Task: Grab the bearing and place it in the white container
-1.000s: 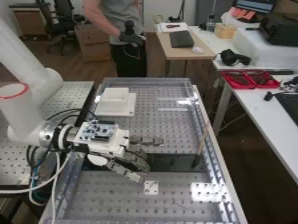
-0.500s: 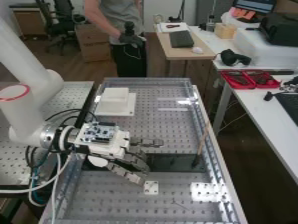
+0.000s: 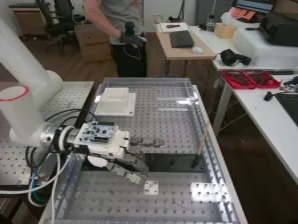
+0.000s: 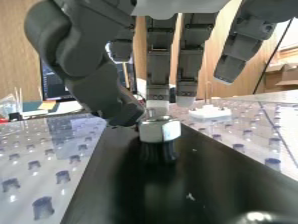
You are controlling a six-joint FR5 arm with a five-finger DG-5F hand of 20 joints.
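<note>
Straddling the bearing (image 4: pixel 159 131), the hand (image 3: pixel 114 144) is part open: its fingers (image 4: pixel 157 65) are only slightly bent on one side of the metal piece, and the thumb (image 4: pixel 96 92) comes to the other. Thumb tip and bearing look to be touching or nearly so; whether there is contact on the opposite side cannot be told, and no firm grasp is evident. The opposed arrangement would let a small rigid part be squeezed from two sides, which is presumably the step in hand.

The bearing stands on a dark plate (image 3: pixel 176 162), whose smooth face mirrors it. Such a face probably serves as an even footing, since the surrounding desk (image 3: pixel 106 197) is patterned with holes that could tilt so small a part. The same smoothness might let the bearing slide if one side pressed before the other; an even closing is therefore called for, followed by a straight lift.

The arm (image 3: pixel 26 112) enters from the left, leaving the right side free for the fingers to extend across the plate. To the near side lies a small white square (image 3: pixel 151 188), apparently without part in the task. At the far left, the white container (image 3: pixel 116 96) sits on a flat white base (image 3: pixel 126 111), well apart from the pick point, so the carry must run towards the far end. The task is judged to be at its grasping stage, with placement to follow.
</note>
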